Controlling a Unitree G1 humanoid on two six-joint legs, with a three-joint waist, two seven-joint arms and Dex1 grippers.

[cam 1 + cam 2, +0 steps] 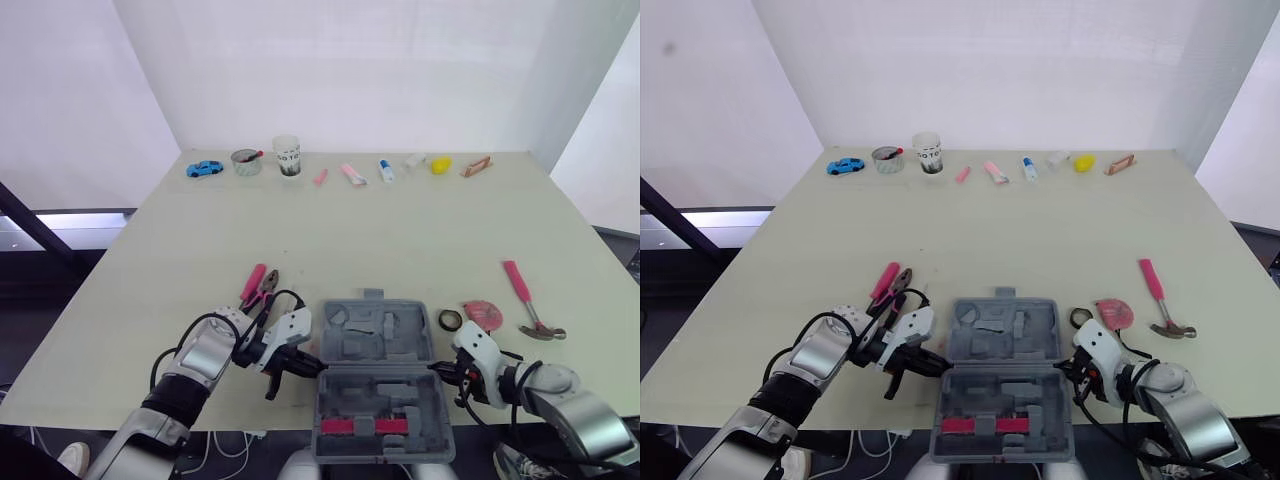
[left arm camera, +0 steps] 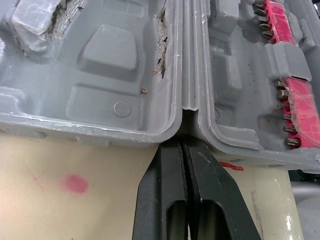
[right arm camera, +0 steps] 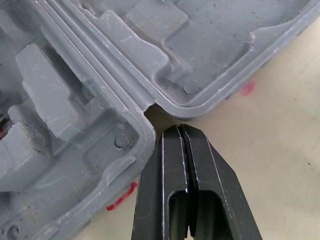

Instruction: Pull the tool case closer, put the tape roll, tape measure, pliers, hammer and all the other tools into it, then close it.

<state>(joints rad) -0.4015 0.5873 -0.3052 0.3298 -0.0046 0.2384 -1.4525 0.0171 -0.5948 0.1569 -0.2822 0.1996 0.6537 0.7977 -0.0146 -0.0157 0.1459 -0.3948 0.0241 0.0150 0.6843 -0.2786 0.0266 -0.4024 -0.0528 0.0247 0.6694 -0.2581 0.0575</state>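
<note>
Tool case (image 1: pixel 375 342) open, left claw (image 1: pixel 318 367) and right claw (image 1: pixel 436 369) pinched together, tips at hinge ends

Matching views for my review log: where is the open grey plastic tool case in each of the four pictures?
Left eye view: the grey plastic tool case lies open at the near edge of the table.
Right eye view: the case, same place.
Left wrist view: both halves just beyond the left gripper, jaws shut.
Right wrist view: both halves just beyond the right gripper, jaws shut.
Shared landmark: the hinge seam between the halves.
</note>
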